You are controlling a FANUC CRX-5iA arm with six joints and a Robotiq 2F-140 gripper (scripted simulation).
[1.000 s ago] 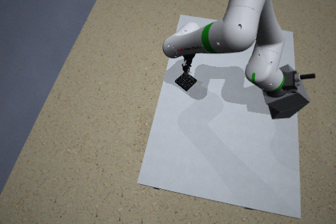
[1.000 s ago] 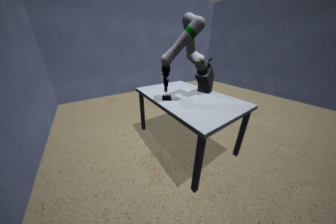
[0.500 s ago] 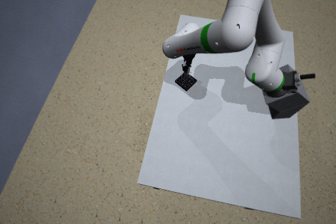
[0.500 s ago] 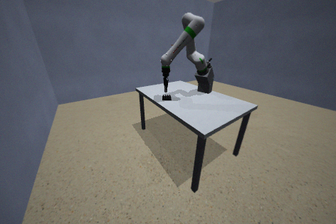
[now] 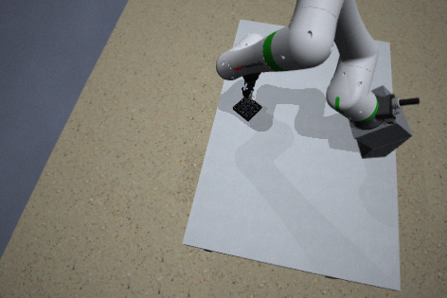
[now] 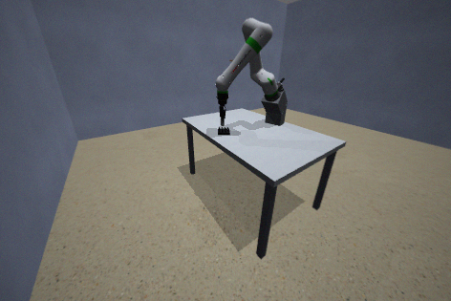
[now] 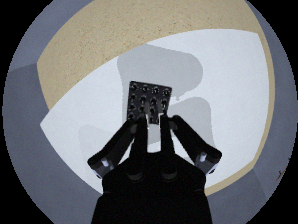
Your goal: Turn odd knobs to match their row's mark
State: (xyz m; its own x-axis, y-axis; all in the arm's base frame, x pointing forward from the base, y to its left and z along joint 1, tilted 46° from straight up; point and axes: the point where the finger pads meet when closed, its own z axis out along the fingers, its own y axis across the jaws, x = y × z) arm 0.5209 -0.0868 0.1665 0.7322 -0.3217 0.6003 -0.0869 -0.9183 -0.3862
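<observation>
- The knob box (image 5: 247, 108) sits on your surface (image 5: 303, 209) at about 10 o'clock in the top view, near the surface's far left edge, turned diamond-wise to the edges.
- In the exterior view the box (image 6: 224, 130) stands near the surface's (image 6: 287, 146) 9 o'clock corner, on its underside.
- Your pincer (image 7: 156, 123) hangs straight down over the box; its fingers are drawn narrow but not fully together, the tips at the box's near edge in the wrist view.
- You cannot tell from any view whether a knob sits between the tips. The gap is small and steady, and it matches no more than a part-closed setting, so read it as part open.
- Knob lines and printed names are too small to read in the wrist view.
- The arm (image 5: 303, 34) reaches from its grey base (image 5: 395, 138) at 3 o'clock across to the box.
- Shadows of the arm lie across the surface at centre.
</observation>
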